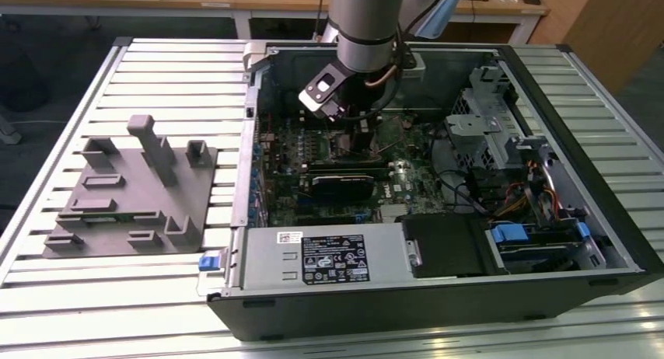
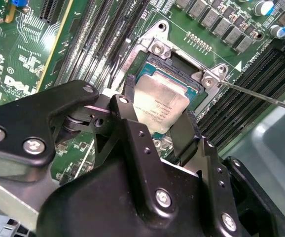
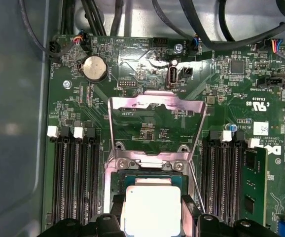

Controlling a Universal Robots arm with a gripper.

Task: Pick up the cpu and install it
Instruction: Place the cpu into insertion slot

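Grey tray (image 1: 135,196) sits at the exterior view's left, outside the computer case (image 1: 415,316) and well apart from the gripper (image 2: 159,101). The hand is down inside the case, over the motherboard (image 2: 29,44). The cpu (image 2: 162,106) is between the fingers (image 2: 184,133), silver top up, squarely over the socket (image 3: 150,167); seated or a hair above it, can't tell. Fingers are closed down to chip width, one on each of two opposite edges, and look to be gripping it (edge grip makes sense: underside stays free, chip stays flat to the socket). Load plate (image 3: 155,106) stands hinged up beyond the fingertips and the thin lever rod (image 2: 261,96) is off to one side of the hand, so the socket mouth is open from above. Room is tight sideways: the socket frame hugs the chip just outside the fingers, and memory slots (image 3: 76,182) flank the hand on both sides, near but not touching. The case side is off, so I judge straight up is the free direction. Drive cage (image 1: 487,126) is at the exterior view's right, well apart from the hand.
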